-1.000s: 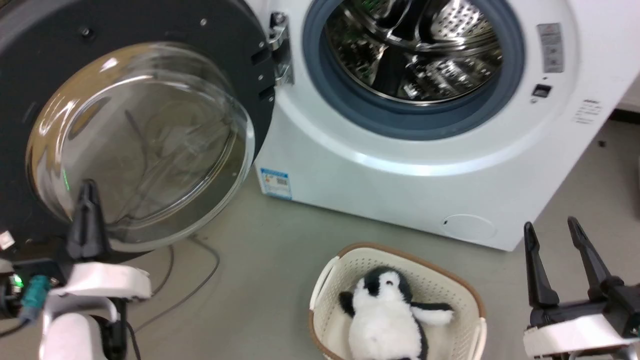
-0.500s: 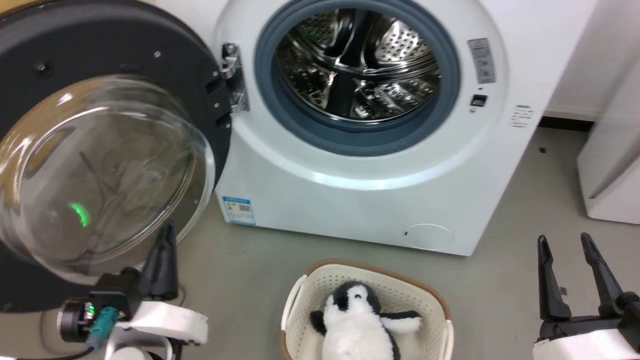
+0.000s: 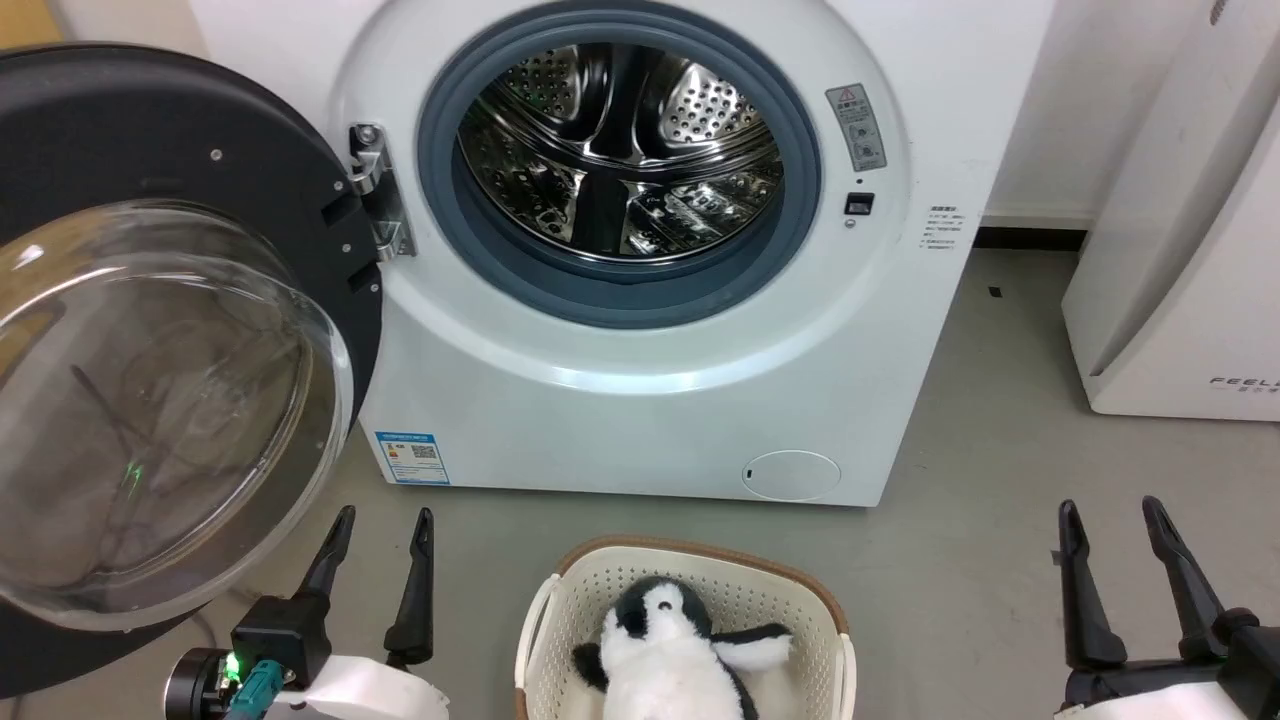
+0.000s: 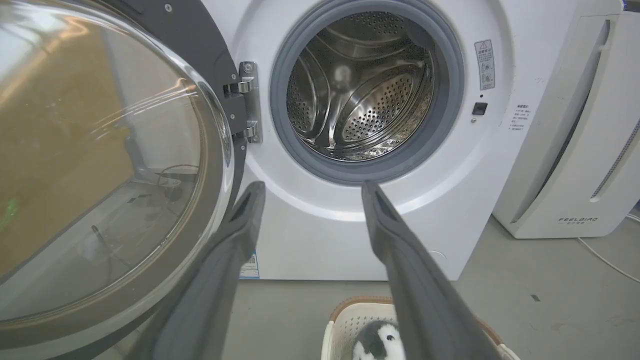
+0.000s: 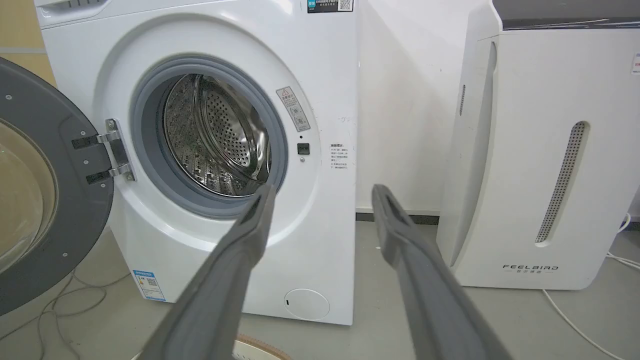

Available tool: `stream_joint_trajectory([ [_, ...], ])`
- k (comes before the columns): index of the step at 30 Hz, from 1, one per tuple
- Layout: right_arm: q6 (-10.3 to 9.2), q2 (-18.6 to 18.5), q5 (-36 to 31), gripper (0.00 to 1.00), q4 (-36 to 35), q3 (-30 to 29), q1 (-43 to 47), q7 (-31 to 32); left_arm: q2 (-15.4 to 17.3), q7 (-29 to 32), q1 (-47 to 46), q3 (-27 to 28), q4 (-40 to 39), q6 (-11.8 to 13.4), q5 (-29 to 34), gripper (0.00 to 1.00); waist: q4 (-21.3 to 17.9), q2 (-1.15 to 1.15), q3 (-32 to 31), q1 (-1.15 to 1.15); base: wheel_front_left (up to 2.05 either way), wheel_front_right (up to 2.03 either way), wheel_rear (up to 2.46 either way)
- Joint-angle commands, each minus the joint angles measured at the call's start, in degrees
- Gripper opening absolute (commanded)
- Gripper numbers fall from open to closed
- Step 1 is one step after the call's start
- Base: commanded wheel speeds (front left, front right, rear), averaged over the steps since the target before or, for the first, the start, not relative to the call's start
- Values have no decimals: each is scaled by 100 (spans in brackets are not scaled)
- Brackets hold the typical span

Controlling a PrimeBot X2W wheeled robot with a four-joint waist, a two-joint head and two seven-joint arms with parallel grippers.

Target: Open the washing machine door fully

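Door (image 3: 170,400) stood swung wide, left of the washer (image 3: 640,400) mouth, drum exposed. Left tool (image 3: 385,520) sat near the door's lower edge, fingers spread, holding nothing, not touching. Right tool (image 3: 1110,510) near right, also spread, empty. Opening looked about done; next move: confirm the door is at its stop, nudge outward if not.

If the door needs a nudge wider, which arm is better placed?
Left, probably: the left gripper stands open beside the lower rim of the washing machine door; the right gripper sits far off.
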Motion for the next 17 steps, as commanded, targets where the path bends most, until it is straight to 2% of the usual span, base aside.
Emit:
stream_joint_trajectory([
  [1,0,0,-1,0,3,2,3,2,-2,2,8,-9,2,1,5,0,-16,0,-1,0,0,0,0],
  [17,0,1,-60,0,8,62,-49,152,-5,154,26,-33,-121,74,41,0,-62,0,18,0,0,0,0],
])
